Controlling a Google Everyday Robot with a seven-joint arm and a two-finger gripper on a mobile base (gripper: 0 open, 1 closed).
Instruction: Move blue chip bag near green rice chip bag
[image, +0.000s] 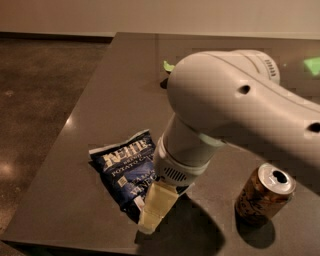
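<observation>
The claw (154, 212) hangs at the blue chip bag's (125, 167) near corner, perhaps touching it; I cannot tell whether it grips. A drink can (264, 196) stands rightward. The green rice chip bag (168, 65) peeks from behind the arm, farther up the surface (95, 100).

The arm (235, 105) is hiding most of the green rice chip bag (168, 65); the gripper (151, 217) is covering the near right corner of the blue chip bag (125, 162).
</observation>
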